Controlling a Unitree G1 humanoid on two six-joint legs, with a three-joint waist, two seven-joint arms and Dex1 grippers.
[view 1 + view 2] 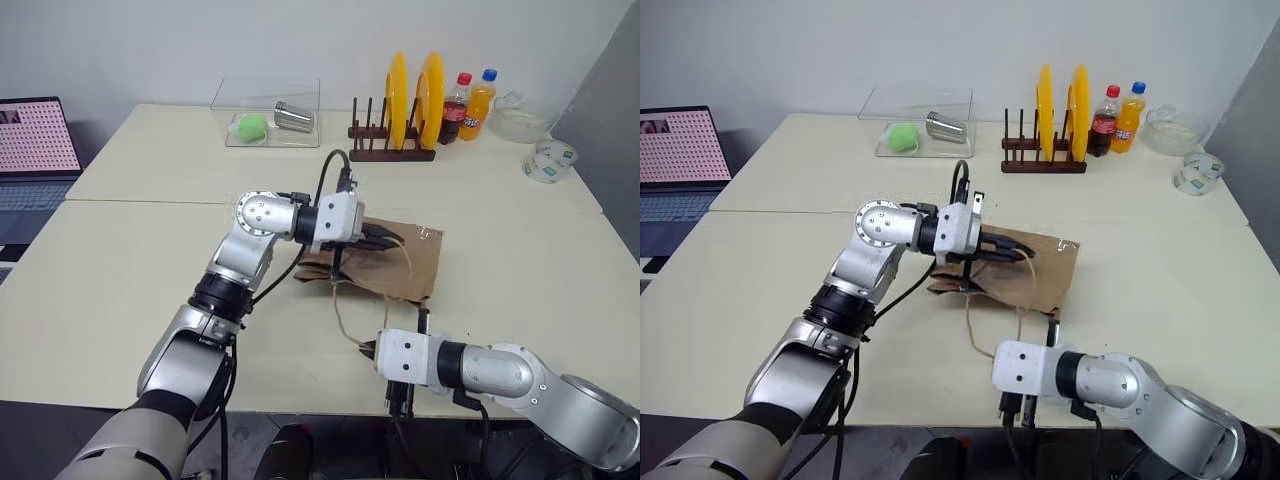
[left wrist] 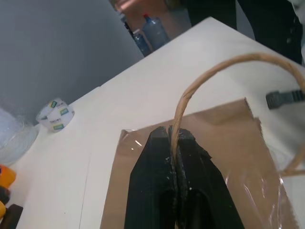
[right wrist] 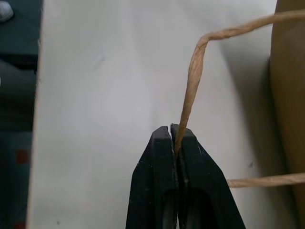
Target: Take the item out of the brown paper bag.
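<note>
Brown paper bag (image 1: 390, 258) lies flat mid-table (image 1: 130, 250), mouth toward robot. Left tool (image 2: 173, 138) clamped on one cord handle (image 2: 200, 78) above bag; right tool (image 3: 173, 131) clamped on other cord handle (image 3: 193, 71) near table's front edge.

Step in hand, as judged: spread handles apart to open mouth. Pull gently, opposite ways; thin cord may tear from paper. Keep bag from sliding.

Bag contents hidden. Clear box (image 1: 268, 112) at back holds green ball (image 1: 250, 126) and metal cup (image 1: 294, 117). Rack (image 1: 390, 150) holds two yellow plates (image 1: 398, 95).
</note>
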